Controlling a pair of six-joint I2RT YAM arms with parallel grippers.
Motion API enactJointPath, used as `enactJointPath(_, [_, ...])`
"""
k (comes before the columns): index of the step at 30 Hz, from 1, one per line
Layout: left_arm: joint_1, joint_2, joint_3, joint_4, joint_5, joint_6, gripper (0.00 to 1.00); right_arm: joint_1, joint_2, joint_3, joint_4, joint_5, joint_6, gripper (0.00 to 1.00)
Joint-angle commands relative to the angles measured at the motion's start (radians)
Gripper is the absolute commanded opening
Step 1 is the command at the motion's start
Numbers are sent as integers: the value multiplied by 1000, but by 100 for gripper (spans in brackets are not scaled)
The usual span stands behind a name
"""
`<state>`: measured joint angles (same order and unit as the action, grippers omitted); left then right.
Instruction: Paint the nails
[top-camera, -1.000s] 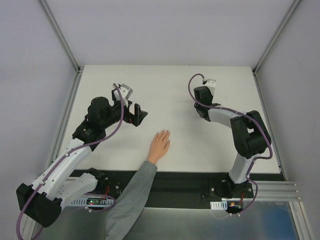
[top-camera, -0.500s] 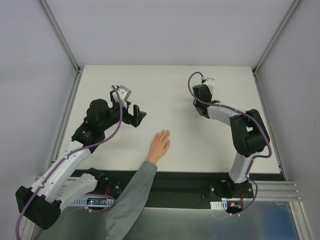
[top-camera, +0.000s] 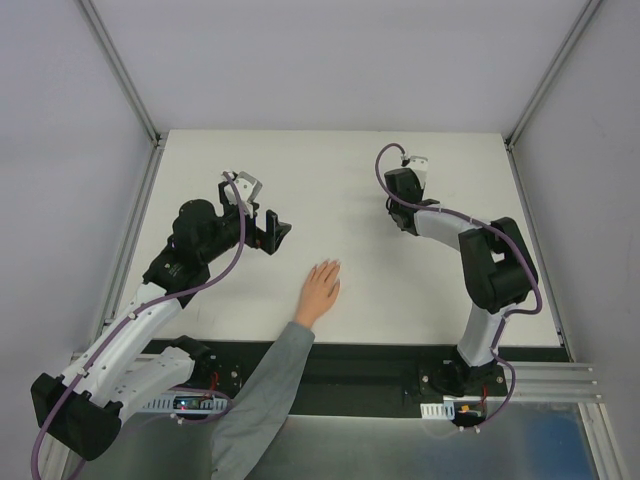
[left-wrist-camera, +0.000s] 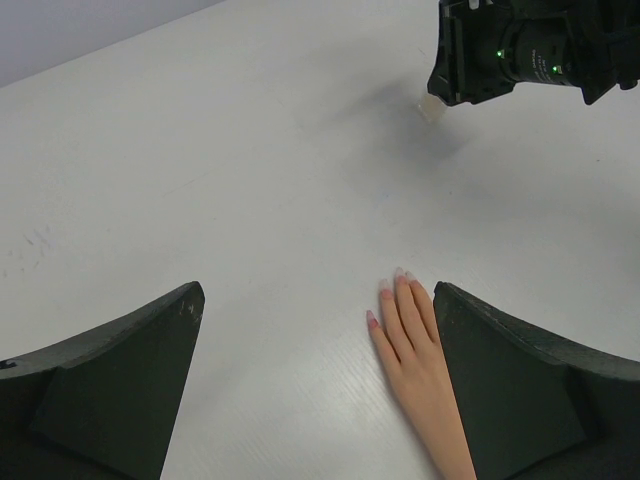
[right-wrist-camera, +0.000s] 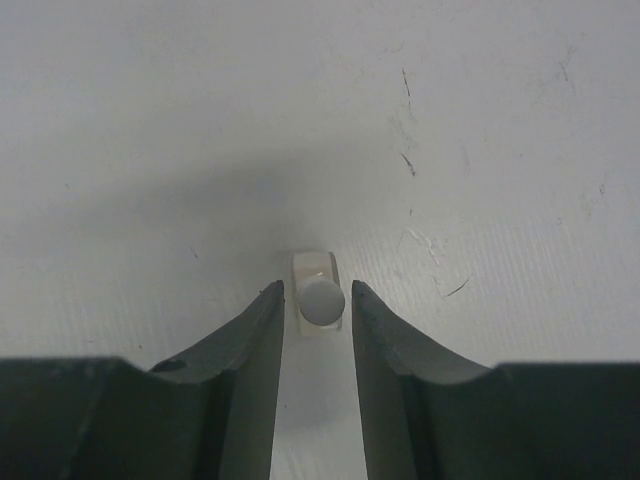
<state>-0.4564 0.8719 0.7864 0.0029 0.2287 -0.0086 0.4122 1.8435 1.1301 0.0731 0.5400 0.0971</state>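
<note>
A pale hand (top-camera: 320, 290) with a grey sleeve lies flat on the white table, fingers pointing away from me. Its tiny nails (left-wrist-camera: 395, 281) look pinkish in the left wrist view. My left gripper (top-camera: 272, 222) is open wide and empty, left of and beyond the hand; the hand lies by its right finger (left-wrist-camera: 500, 380). My right gripper (right-wrist-camera: 317, 290) points down at the far right and stands open around a small translucent whitish bottle (right-wrist-camera: 322, 300) with a grey round cap, a thin gap on each side. The bottle also shows in the left wrist view (left-wrist-camera: 430, 108).
The white table (top-camera: 350, 180) is bounded by metal frame rails at left and right and grey walls behind. The grey sleeve (top-camera: 265, 390) crosses the black base strip between the two arm bases.
My left gripper has barely moved. The right gripper has shifted very slightly. The hand has not moved.
</note>
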Motion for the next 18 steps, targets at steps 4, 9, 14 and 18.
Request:
enactJointPath(4, [9, -10, -4, 40, -12, 19, 97, 4, 2, 42, 5, 5, 0, 44])
enactJointPath(9, [8, 1, -3, 42, -19, 24, 97, 13, -42, 24, 42, 5, -43, 55])
enactJointPath(14, [7, 12, -10, 42, -42, 30, 97, 65, -205, 2, -30, 49, -91, 64])
enactJointPath(18, [9, 12, -10, 42, -49, 12, 99, 83, -386, 10, -312, -55, -111, 69])
